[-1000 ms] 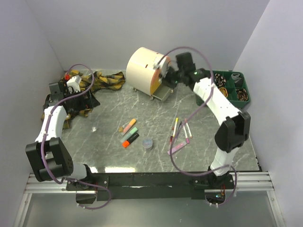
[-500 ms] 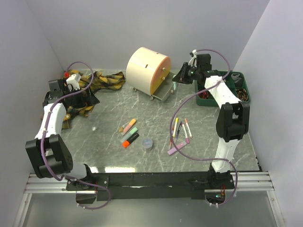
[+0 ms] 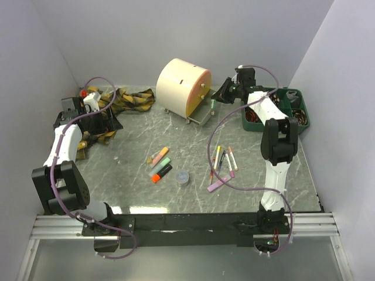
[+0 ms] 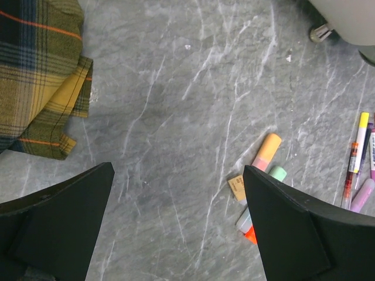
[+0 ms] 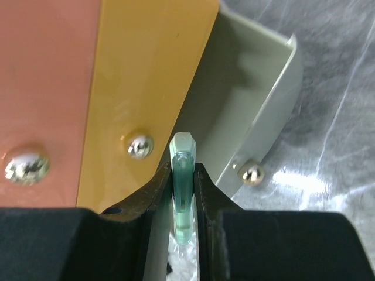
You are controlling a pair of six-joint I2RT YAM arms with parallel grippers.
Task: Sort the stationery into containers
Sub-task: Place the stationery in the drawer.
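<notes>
Green and translucent, a thin pen [image 5: 183, 187] is pinched between the closed fingers of the right hand [image 5: 183, 202], its tip pointing forward past the fingertips. Straight ahead of that hand lies the cream cabinet [image 3: 181, 86]: its yellow-orange drawer front [image 5: 146, 93] with a metal knob [image 5: 139, 146] sits just left of the pen tip, and a pale grey open drawer [image 5: 258, 88] gapes just right of it.

By my judgement the step in hand is delivery of this pen into the open drawer. The next move calls for a short advance, so the tip clears the drawer wall and hangs over the cavity, and only then a release; too early, and the pen may strike the rim or the knob.

The left hand [image 4: 176, 222] hangs wide open and holds nothing, the plaid cloth [image 4: 38, 70] behind and to its left. Ahead of it on the marbled surface [image 4: 176, 88] lie the highlighters [image 4: 261, 175], with more pens [image 4: 357, 155] farther right. The grey tin [image 3: 183, 177] and the green tray [image 3: 290, 93] wait untouched, so most sorting is left.
</notes>
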